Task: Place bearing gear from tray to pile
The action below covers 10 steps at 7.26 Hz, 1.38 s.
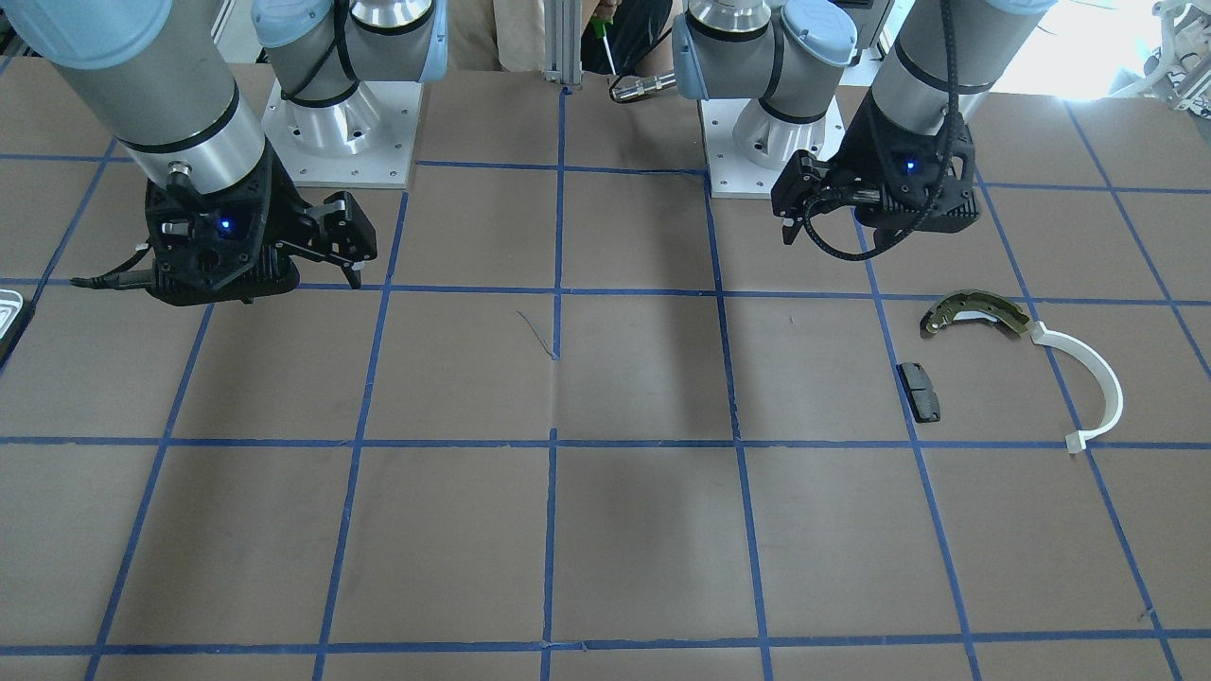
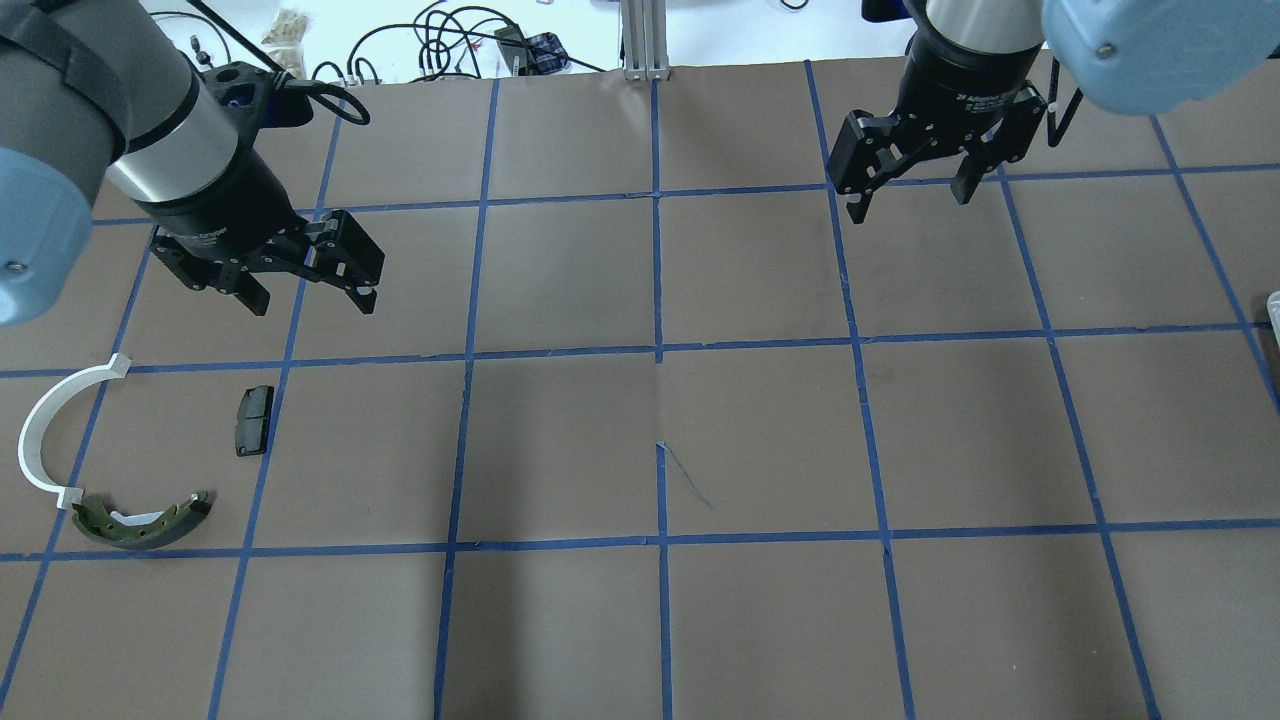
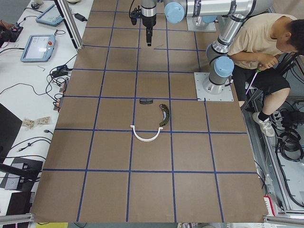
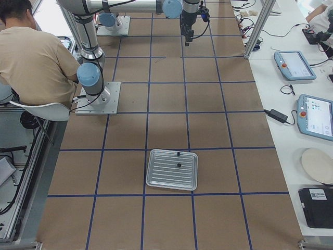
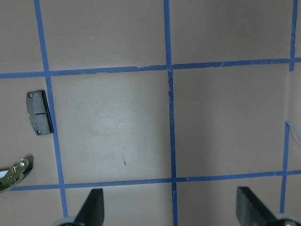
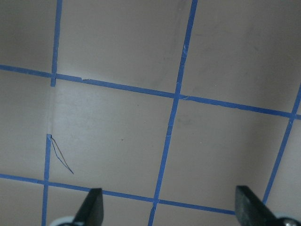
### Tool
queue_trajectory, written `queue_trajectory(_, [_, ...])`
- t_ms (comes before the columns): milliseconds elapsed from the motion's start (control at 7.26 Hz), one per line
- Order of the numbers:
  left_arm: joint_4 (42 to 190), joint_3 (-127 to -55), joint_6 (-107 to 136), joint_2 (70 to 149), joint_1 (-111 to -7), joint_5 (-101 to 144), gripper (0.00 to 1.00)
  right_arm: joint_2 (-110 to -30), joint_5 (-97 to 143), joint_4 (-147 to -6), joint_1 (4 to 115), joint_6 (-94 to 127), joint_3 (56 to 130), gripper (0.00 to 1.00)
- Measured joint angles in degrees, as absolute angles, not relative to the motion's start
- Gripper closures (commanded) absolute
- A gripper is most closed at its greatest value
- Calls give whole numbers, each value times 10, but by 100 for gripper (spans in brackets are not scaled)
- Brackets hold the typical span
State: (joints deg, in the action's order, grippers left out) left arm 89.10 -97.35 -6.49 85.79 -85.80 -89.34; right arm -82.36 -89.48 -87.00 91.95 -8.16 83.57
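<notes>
The brown tabletop (image 2: 760, 440), gridded with blue tape, carries everything. Both arms hang above its far half. The left gripper (image 2: 310, 303) has its fingers (image 5: 91, 209) spread wide with nothing between them, and the right gripper (image 2: 910, 200) is likewise released and empty.

The tray (image 4: 171, 169) sits at the right end of the tabletop, well apart from both grippers. Only the exterior right view shows it whole: a ribbed silvery rectangle with its long axis running from the robot's side toward the far side, ribs along that axis. The front-facing view catches just a corner (image 1: 8, 312) and the overhead view a sliver at its right edge (image 2: 1274, 305).

The pile lies at the left end, near the left gripper. The white arc (image 2: 40, 430) bulges left and opens to the right. Touching or just beside its near end, the brake shoe (image 2: 140, 525) lies with its long axis left to right and its 2 ends pointing far. The black pad (image 2: 254, 420) lies apart to their right, its long axis roughly near to far. The left wrist view shows the pad (image 5: 40, 113) and 1 tip of the shoe (image 5: 14, 172); the right wrist view shows only taped tabletop.

On the tray are a small dark part (image 4: 178, 165) near its middle and a second dark part (image 4: 178, 153) by its left rim. One is probably the bearing gear, but both are too small to tell.
</notes>
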Motion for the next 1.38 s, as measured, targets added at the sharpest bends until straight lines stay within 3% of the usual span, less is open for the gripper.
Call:
queue_trajectory(551, [891, -974, -66, 858, -858, -894, 0, -810, -893, -891, 891, -93, 837, 0])
queue_trajectory(964, [890, -974, -62, 859, -858, -894, 0, -797, -896, -904, 743, -224, 854, 0])
queue_trajectory(1377, [889, -975, -64, 859, -858, -894, 0, -724, -919, -1021, 548, -445, 867, 0])
